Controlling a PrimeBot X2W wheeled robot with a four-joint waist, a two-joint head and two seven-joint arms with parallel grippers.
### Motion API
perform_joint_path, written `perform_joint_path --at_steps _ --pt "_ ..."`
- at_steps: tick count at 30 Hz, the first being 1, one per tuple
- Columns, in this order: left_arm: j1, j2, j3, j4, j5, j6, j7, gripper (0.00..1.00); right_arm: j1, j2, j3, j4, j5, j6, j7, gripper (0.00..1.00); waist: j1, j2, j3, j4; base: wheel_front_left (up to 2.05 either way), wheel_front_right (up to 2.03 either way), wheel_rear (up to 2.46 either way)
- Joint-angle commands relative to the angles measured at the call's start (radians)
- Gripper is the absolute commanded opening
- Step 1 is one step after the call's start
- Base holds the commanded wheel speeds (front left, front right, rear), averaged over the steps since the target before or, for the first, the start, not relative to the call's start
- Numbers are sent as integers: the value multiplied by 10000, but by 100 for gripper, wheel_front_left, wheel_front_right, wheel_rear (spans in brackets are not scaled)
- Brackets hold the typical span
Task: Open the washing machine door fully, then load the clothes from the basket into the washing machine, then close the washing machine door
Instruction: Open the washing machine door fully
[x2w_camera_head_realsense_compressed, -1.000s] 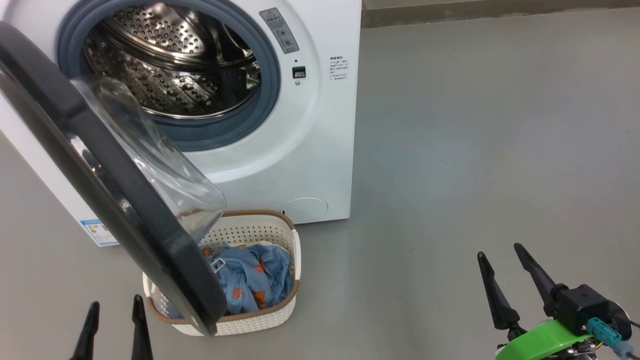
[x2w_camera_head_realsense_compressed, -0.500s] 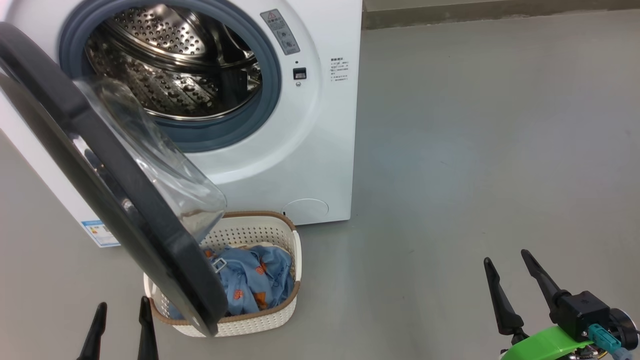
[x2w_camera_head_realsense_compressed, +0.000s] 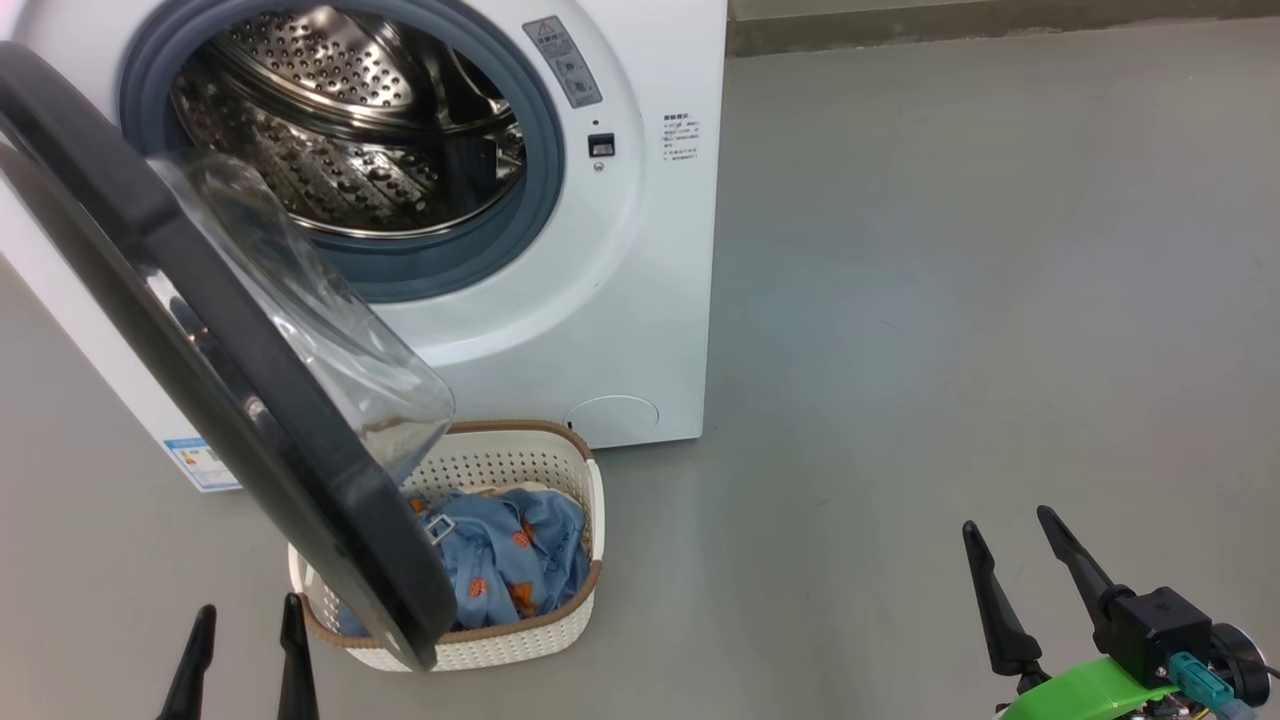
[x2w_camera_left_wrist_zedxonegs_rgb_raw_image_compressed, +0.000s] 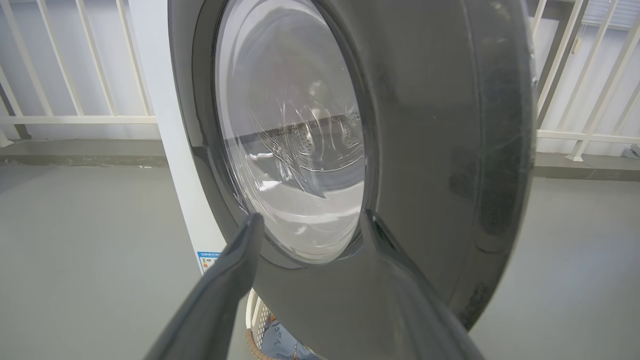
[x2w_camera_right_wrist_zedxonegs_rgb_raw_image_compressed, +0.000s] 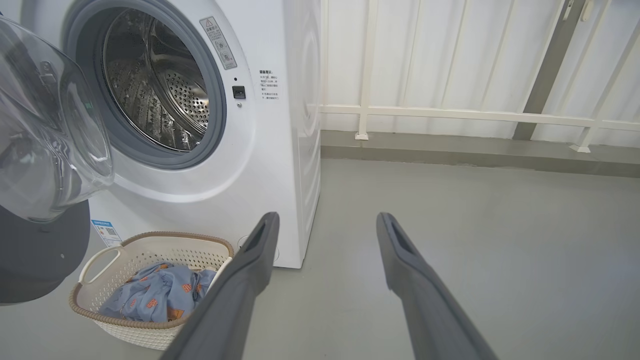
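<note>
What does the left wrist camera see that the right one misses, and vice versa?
Left wrist view: the outer face of the round, glossy black-rimmed glass washing machine door, beyond the open left gripper. Right wrist view: the grey rubber gasket, the door's bulging inner glass, and the open right gripper. Both: the white washing machine, the cream perforated plastic basket, the light blue patterned clothes.

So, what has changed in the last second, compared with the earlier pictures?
The right claw drew back slightly toward the bottom of the head view, and the left claw edged a little right and lower. Both are open and hold nothing. The washing machine door, the basket and the clothes stayed as they were.
</note>
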Motion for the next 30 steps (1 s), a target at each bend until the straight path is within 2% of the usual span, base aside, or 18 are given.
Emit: perform_joint_path --at_steps 1,2,8,12,18,24,30 --pt "-207 148 279 -258 1 -15 -82 46 -81 -19 172 -211 -13 16 -120 100 0 0 2 6 0 0 0" --pt "-212 148 279 -293 17 -13 -82 0 -81 -12 169 -208 4 16 -120 100 0 0 6 7 0 0 0" --pt "-378 148 453 -775 -97 -39 -82 0 -83 11 144 -195 48 16 -120 100 0 0 23 35 0 0 0" --pt "-741 148 743 -2252 -80 22 -82 0 -60 36 115 -216 64 16 -120 100 0 0 56 77 0 0 0" --pt "-1408 148 745 -4119 216 -233 -82 0 -44 71 83 -234 40 16 -120 100 0 0 82 114 0 0 0" --pt "-2055 148 -281 -5344 494 -588 -82 0 -43 119 108 -187 25 16 -120 100 0 0 74 73 0 0 0" --pt "-2274 148 -1945 -5701 564 -757 -82 0 -89 133 129 -113 54 16 -120 100 0 0 84 -19 0 0 0"
